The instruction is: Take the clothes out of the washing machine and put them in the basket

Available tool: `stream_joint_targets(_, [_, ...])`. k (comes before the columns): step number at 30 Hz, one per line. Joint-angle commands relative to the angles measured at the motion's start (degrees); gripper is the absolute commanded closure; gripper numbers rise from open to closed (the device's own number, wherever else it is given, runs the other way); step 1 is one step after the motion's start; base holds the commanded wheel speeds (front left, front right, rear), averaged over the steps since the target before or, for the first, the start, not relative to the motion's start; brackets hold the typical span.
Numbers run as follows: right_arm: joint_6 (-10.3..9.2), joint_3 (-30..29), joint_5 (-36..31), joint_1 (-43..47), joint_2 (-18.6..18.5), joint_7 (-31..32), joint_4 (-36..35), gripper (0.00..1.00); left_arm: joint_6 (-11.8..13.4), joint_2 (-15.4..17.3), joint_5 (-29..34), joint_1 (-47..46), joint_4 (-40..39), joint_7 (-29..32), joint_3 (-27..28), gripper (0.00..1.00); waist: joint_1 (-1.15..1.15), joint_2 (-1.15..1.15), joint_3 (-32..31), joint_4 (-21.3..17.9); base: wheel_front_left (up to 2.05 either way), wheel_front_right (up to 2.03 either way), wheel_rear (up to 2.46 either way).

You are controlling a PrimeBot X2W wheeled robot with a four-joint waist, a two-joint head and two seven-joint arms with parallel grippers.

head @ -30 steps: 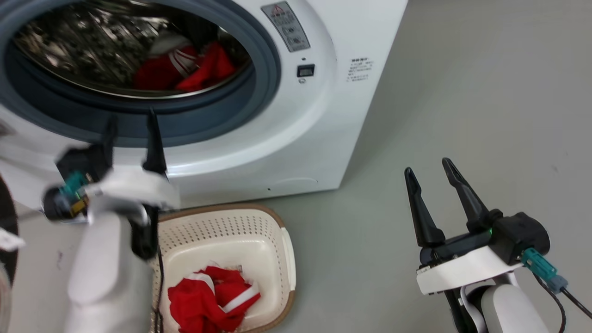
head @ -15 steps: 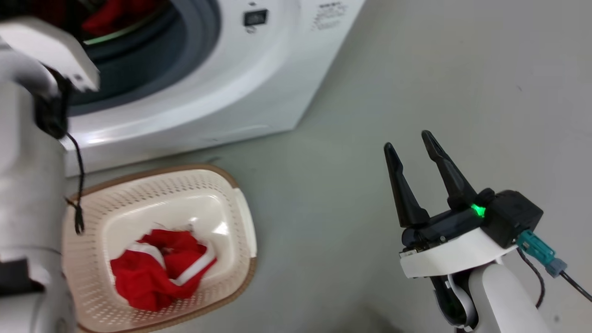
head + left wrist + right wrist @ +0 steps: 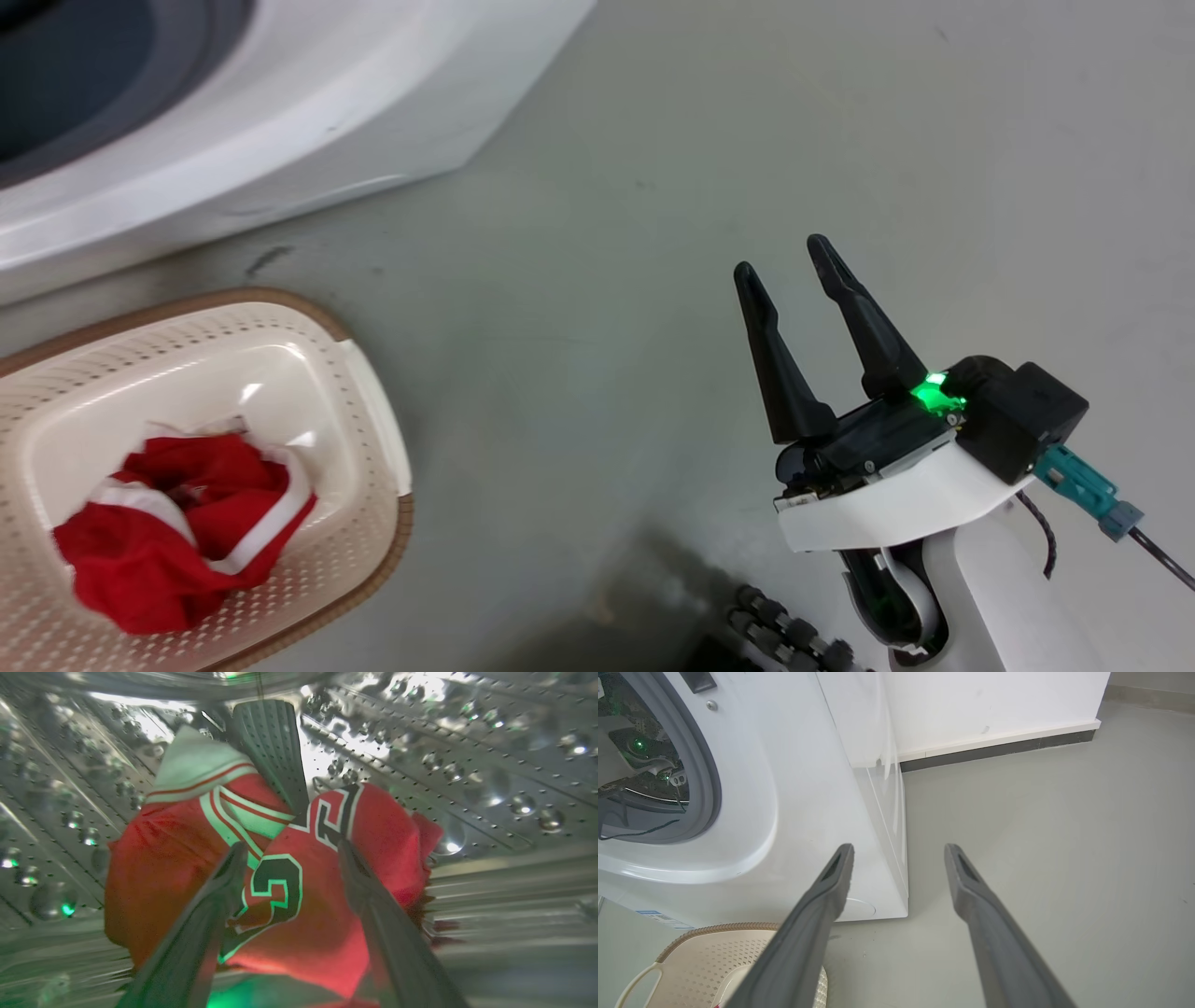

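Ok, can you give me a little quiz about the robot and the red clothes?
1. Fill in: the clothes in the basket are ___ with white trim.
2. True or false: the right claw is open and empty.
3. The left claw points at a numbered jersey lying where? A. in the basket B. in the steel drum C. on the floor

Key: 1. red 2. true 3. B

basket [image 3: 357,551] cropped — left, washing machine [image 3: 280,121] cropped
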Motion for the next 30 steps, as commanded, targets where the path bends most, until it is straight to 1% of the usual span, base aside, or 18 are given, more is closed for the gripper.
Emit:
stream_joint_targets(1, [-0.02, 0.5, 0.7, -1.0, 0.2, -0.2, -0.3, 0.0, 0.2, 1.0, 0.2, -2.2, 0.3, 3.7, -0.3, 0.0, -0.01, 0.0, 2.5, -2.6, 0.0, 0.0, 0.0])
stream_joint_targets(5, [-0.02, 1.3, 1.7, -0.9, 0.2, -0.2, -0.1, 0.0, 0.7, 1.6, -0.6, -4.8, -0.1, 10.5, -0.3, 0.0, -0.01, 0.0, 3.5, -3.8, 0.0, 0.0, 0.0])
stream_joint_targets(8, [-0.02, 2.2, 2.4, -1.1, 0.2, -0.2, 0.1, 0.0, 1.4, 2.1, -0.9, -5.0, -0.5, 15.2, -0.4, 0.0, -0.01, 0.0, 3.7, -4.4, 0.0, 0.0, 0.0])
stream_joint_targets(9, [-0.02, 2.4, 2.7, -1.1, 0.2, -0.2, 0.1, 0.0, 1.6, 2.2, -1.2, -4.9, -0.8, 16.7, -0.3, 0.22, -0.01, 0.0, 3.8, -4.6, 0.0, 0.0, 0.0])
stream_joint_targets(10, [-0.02, 2.6, 3.0, -1.2, 0.2, -0.2, 0.0, 0.0, 2.0, 2.2, -1.3, -4.7, -1.3, 17.6, -0.3, 0.71, -0.01, 0.0, 3.8, -4.7, 0.0, 0.0, 0.0])
stream_joint_targets(11, [-0.02, 2.8, 3.3, -1.1, 0.2, -0.2, -0.1, 0.0, 2.4, 2.4, -1.2, -4.4, -2.1, 18.1, -0.3, 1.0, -0.01, 0.0, 3.8, -4.9, 0.0, 0.0, 0.0])
stream_joint_targets(15, [-0.02, 3.0, 3.7, -1.2, 0.1, -0.2, 0.0, 0.0, 4.3, 2.8, -0.8, -2.3, -5.2, 18.9, -0.5, 1.0, -0.01, 0.0, 3.6, -5.1, 0.0, 0.0, 0.0])
stream_joint_targets(19, [-0.02, 2.9, 3.7, -1.7, 0.1, -0.2, 0.4, 0.0, 6.4, 3.5, -0.4, -0.3, -9.7, 16.7, -0.2, 1.0, -0.01, 0.0, 3.0, -5.3, 0.0, 0.0, 0.0])
stream_joint_targets(22, [-0.02, 2.5, 3.5, -1.8, 0.1, -0.2, 0.8, 0.0, 7.6, 4.1, 0.3, 1.9, -13.4, 12.0, -0.2, 1.0, -0.01, 0.0, 2.0, -5.1, 0.0, 0.0, 0.0])
stream_joint_targets(24, [-0.02, 2.1, 3.1, -1.8, 0.1, -0.2, 1.1, 0.0, 8.4, 4.5, 1.0, 3.7, -15.3, 7.5, -0.2, 1.0, -0.01, 0.0, 0.8, -4.5, 0.0, 0.0, 0.0])
stream_joint_targets(29, [-0.02, 0.3, 1.6, -1.2, 0.1, -0.2, 2.5, 0.0, 8.1, 3.2, 1.1, 9.5, -17.1, -5.8, -0.6, 1.0, -0.01, 0.0, -4.1, -2.0, 0.0, 0.0, 0.0])
stream_joint_targets(30, [-0.02, 0.3, 1.6, -1.2, 0.1, -0.2, 2.5, 0.0, 8.1, 3.2, 1.1, 9.5, -17.1, -5.8, -0.6, 1.0, -0.01, 0.0, -4.1, -2.0, 0.0, 0.0, 0.0])
